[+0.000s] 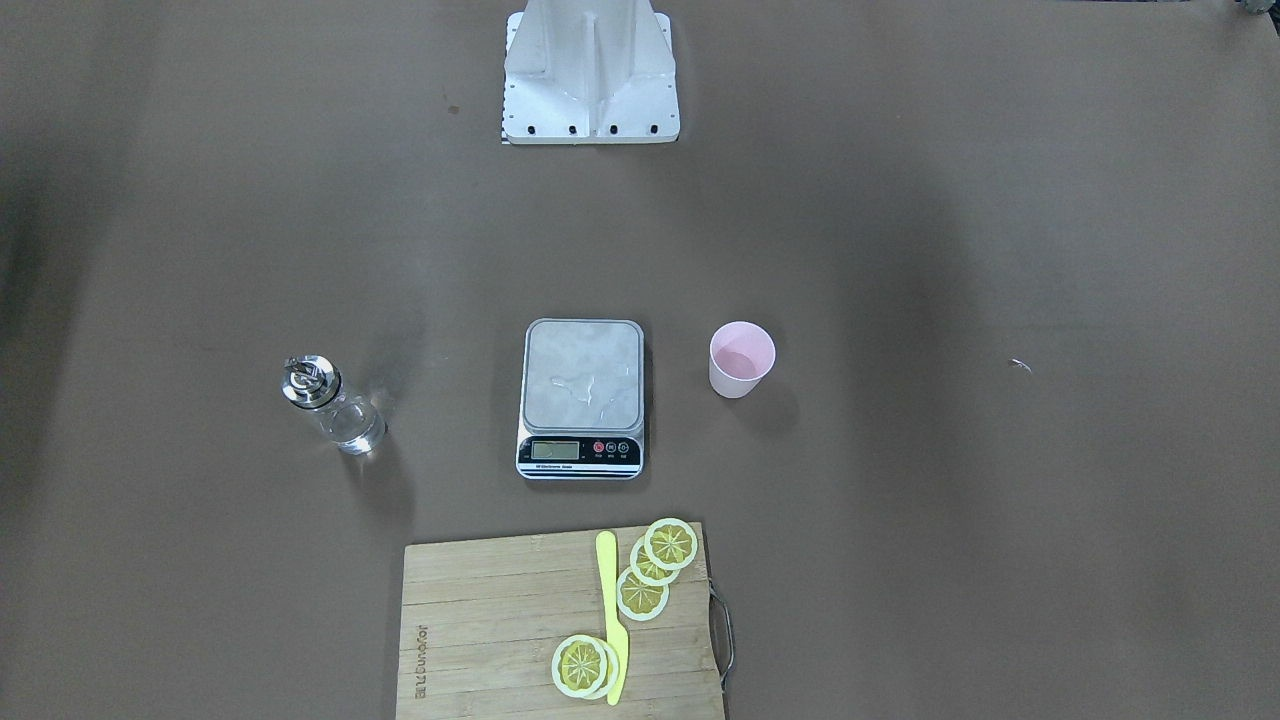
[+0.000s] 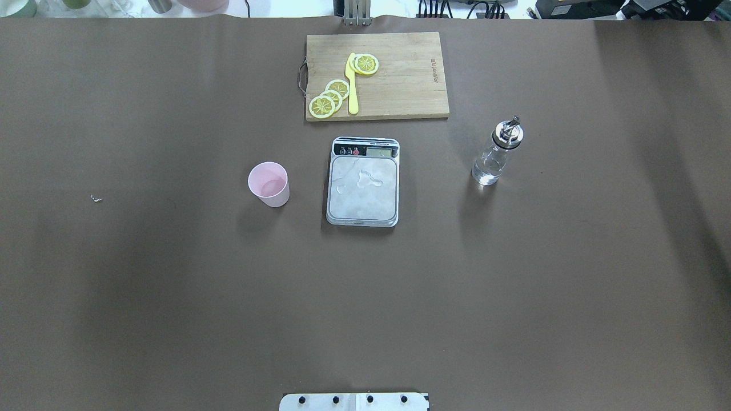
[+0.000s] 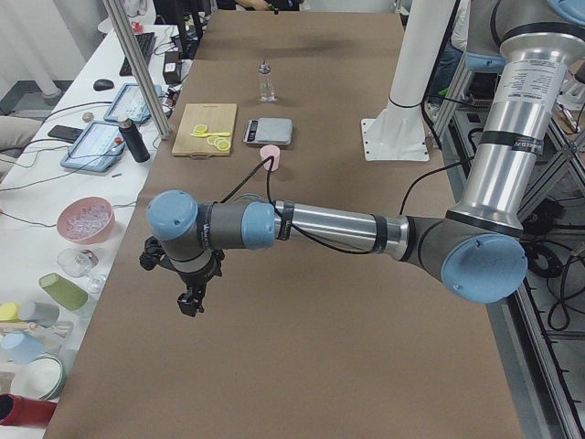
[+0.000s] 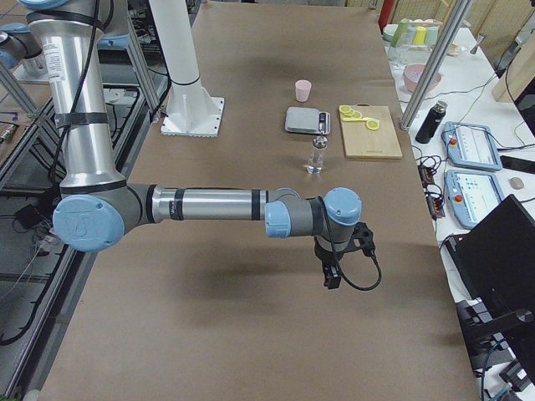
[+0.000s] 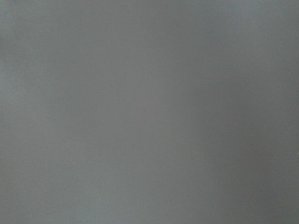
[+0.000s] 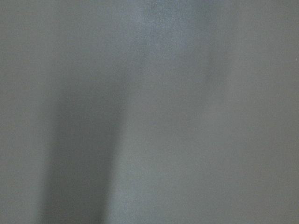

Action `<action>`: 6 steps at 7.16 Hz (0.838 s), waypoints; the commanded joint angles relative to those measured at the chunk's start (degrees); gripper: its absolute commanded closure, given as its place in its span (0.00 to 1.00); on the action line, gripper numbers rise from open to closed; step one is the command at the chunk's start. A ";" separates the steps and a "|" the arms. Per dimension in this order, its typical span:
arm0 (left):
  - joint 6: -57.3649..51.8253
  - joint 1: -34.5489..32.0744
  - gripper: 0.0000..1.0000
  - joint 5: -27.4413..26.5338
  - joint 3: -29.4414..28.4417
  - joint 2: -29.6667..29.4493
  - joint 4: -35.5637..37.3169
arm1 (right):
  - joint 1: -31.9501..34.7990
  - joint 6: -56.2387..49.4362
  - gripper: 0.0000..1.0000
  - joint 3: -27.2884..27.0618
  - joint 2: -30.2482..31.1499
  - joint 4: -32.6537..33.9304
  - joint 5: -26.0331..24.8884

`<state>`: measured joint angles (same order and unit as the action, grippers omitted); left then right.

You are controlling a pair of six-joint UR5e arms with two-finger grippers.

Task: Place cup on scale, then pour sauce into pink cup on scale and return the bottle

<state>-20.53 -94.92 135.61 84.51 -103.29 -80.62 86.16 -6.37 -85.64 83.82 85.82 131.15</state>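
Plainly, nothing is under way yet. The cup [image 2: 268, 184] stands upright on the surface [image 2: 171, 285], beside the scale [image 2: 363, 182] on the robot's left and not touching it. The bottle [image 2: 495, 154] stands apart on the scale's other side.

- Cup: we judge it light, thin plastic, easily squashed or tipped. Take it gently across the tapered wall, below the rim.
- Bottle: clear glass, rounded, likely slick and fragile, with a shiny metal spout. Grip the body at mid-height.
- Scale: steel plate with pale streaks, possibly liquid.

The left end effector [image 3: 190, 302] and the right end effector [image 4: 331, 278] hang far from all three. We cannot tell how wide either stands.
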 commanded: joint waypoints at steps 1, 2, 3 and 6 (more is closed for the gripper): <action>0.66 0.00 0.01 -0.08 0.47 0.90 0.02 | -0.02 -0.66 0.00 -0.23 0.20 0.05 0.16; 0.75 0.00 0.01 -0.08 0.56 0.47 -0.15 | 0.06 -0.75 0.00 -0.23 0.29 0.05 0.16; 0.93 0.09 0.01 -0.26 1.87 0.20 -0.67 | 0.06 -0.75 0.00 -0.23 0.29 0.05 0.16; 12.61 8.85 0.00 0.00 8.45 -1.55 -0.33 | 0.24 -0.75 0.00 -1.10 2.04 0.05 0.33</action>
<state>-15.72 -90.09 135.57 89.83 -104.09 -81.11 86.33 -7.12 -86.26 85.07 85.87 131.44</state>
